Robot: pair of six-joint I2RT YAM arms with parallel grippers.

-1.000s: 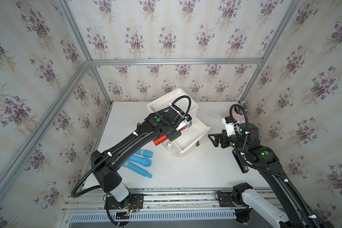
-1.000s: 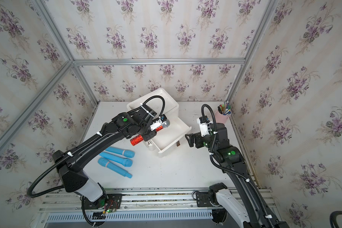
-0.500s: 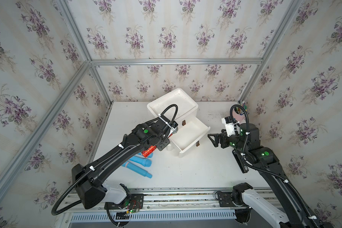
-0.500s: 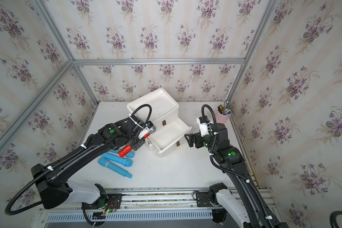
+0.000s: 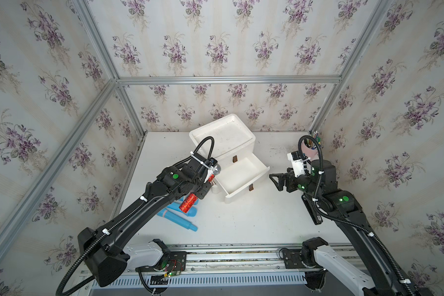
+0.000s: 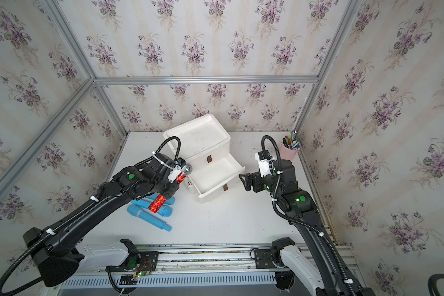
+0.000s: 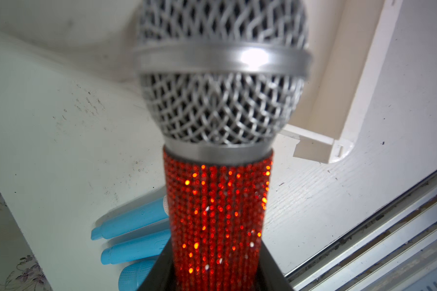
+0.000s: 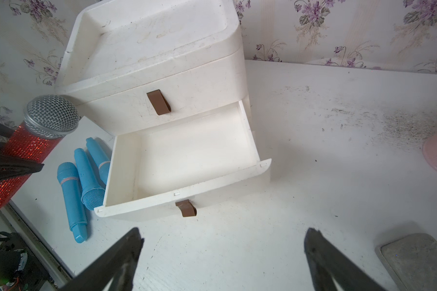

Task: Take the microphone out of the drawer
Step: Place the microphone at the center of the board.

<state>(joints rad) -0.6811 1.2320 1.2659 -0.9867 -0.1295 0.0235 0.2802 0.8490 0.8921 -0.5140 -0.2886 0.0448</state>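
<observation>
Left wrist view: the left pincer [image 7: 216, 274] is clamped on the red sequined handle of the microphone [image 7: 217, 206], below its silver mesh head. In a top view the microphone is held in the air above the worktop [image 5: 254, 220], outside the open drawer [image 5: 241, 174] and just beside it. Its handle end is over three blue toy microphones [image 5: 174, 217]. The right pincer [image 8: 223, 234] stands wide apart, facing the drawer front.
</observation>
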